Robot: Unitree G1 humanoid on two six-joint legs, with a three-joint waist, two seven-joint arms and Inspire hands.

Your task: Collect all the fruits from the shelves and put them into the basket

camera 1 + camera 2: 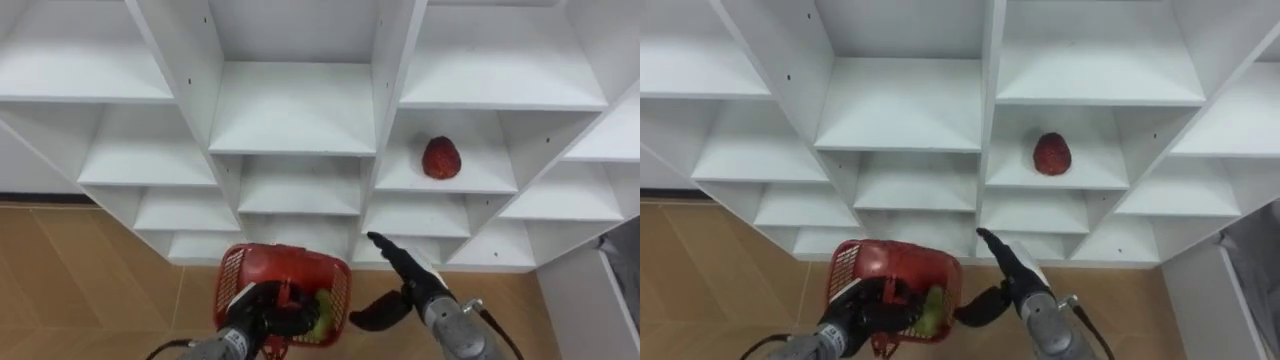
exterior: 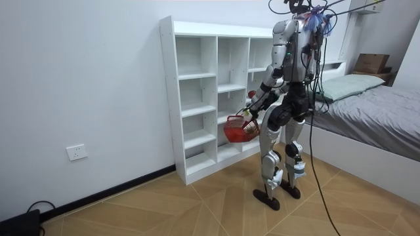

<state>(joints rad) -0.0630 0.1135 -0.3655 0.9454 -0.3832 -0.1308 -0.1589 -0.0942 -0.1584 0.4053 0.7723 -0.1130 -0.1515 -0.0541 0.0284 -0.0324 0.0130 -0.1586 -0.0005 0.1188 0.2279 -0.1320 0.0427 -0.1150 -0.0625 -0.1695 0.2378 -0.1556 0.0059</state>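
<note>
The right hand (image 1: 416, 292), fingers straight and empty, points up and left, below the red fruit (image 1: 441, 158) on its shelf (image 1: 485, 176), right of middle. The left hand (image 1: 262, 308) grips the red basket (image 1: 290, 253) at the bottom (a green fruit (image 1: 322, 305) sits inside), ready for more.

A home bedroom: bed (image 2: 380, 111), white closet (image 2: 197, 76), parquet floor (image 2: 197, 210)

A herringbone wooden floor (image 2: 197, 210) meets a white wall (image 2: 79, 78) along a dark baseboard (image 2: 111, 193). A white wall socket (image 2: 77, 153) sits low on that wall. At the room view's right stands a bed (image 2: 387, 124) with grey bedding and a pale pillow (image 2: 351, 84). A cardboard box (image 2: 371, 63) rests behind the pillow.
</note>
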